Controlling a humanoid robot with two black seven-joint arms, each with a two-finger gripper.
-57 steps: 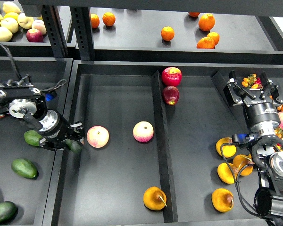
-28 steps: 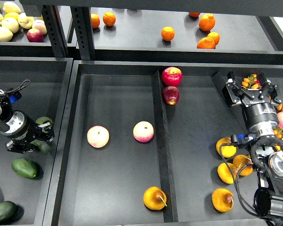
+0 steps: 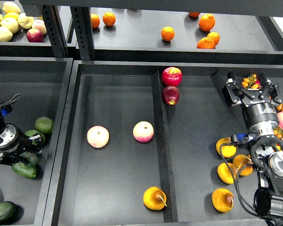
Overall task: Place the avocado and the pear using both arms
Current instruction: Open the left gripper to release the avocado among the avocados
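Note:
My left gripper (image 3: 31, 149) hangs low over the left tray (image 3: 56, 94), among several dark green avocados. It looks shut on one avocado (image 3: 32, 158), seen only partly between the fingers. Other avocados lie close by: two (image 3: 44, 124) (image 3: 34, 135) just beyond the gripper and one (image 3: 23, 170) below it. My right gripper (image 3: 252, 92) is open and empty at the right end of the middle tray. One yellow-orange pear (image 3: 154, 198) with a stem lies at the front of the middle tray's left compartment. Several more pears (image 3: 222, 199) lie beside my right arm.
Two pink-and-cream apples (image 3: 98, 136) (image 3: 143, 131) lie in the left compartment. Two red apples (image 3: 171, 76) (image 3: 170, 95) sit by the divider (image 3: 160, 155). Oranges (image 3: 167, 33) and pale apples (image 3: 9, 23) are on the back shelf. Small orange fruit (image 3: 249, 80) lies behind my right gripper.
My left gripper has pulled back left, from the middle tray's edge into the left tray and down among the avocados, still carrying a green avocado. The right arm has barely moved.

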